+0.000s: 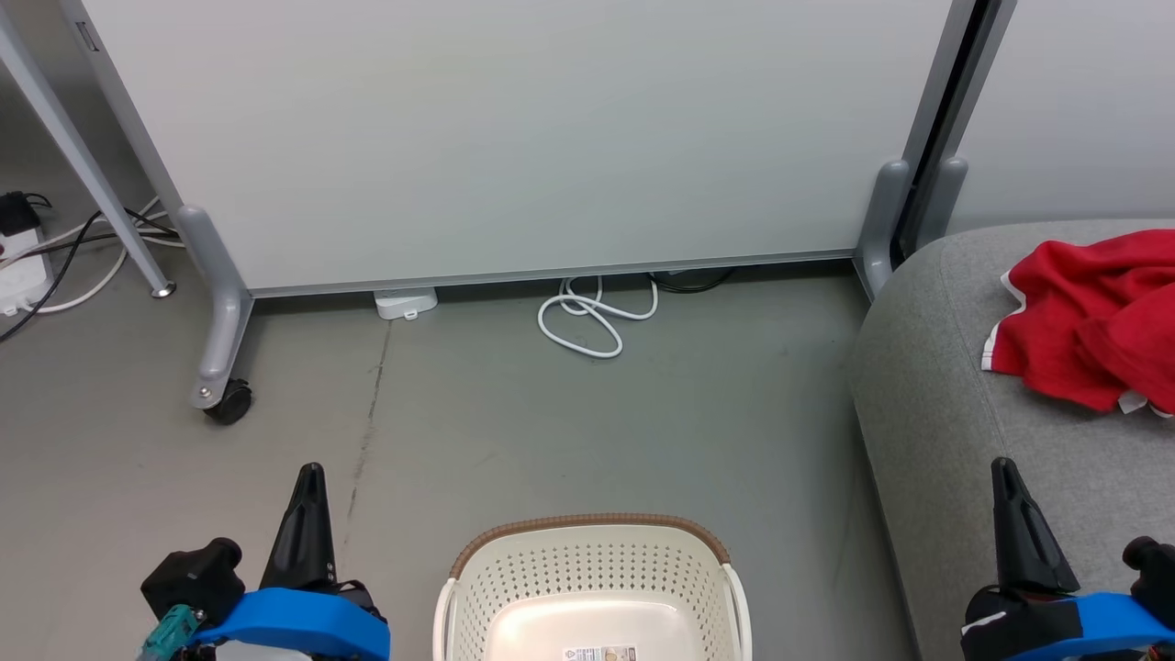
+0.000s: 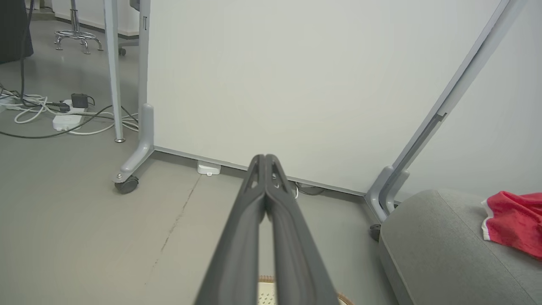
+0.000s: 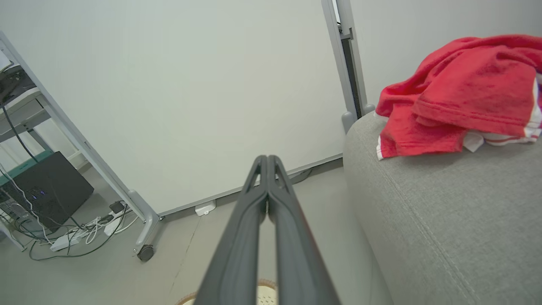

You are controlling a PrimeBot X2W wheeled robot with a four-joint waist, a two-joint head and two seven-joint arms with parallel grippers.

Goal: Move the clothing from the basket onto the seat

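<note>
the clothing (image 1: 1092,317), red with white trim, lies crumpled on the grey seat (image 1: 927,422) at the right of the head view. the basket (image 1: 587,528) stands on the floor (image 1: 643,413) just left of the seat, its pale bottom and paper label (image 1: 598,654) showing. the left gripper (image 1: 310,473) and right gripper (image 1: 1002,468) are both clenched (fingers pressed flat together, grasping nothing), one on either side of the basket. a coiled white cable (image 1: 592,321) lies at the foot of the partition (image 1: 514,138).

Red clothing (image 1: 1092,321) on the grey seat (image 1: 927,441), basket (image 1: 587,526) on the floor (image 1: 551,422)
</note>
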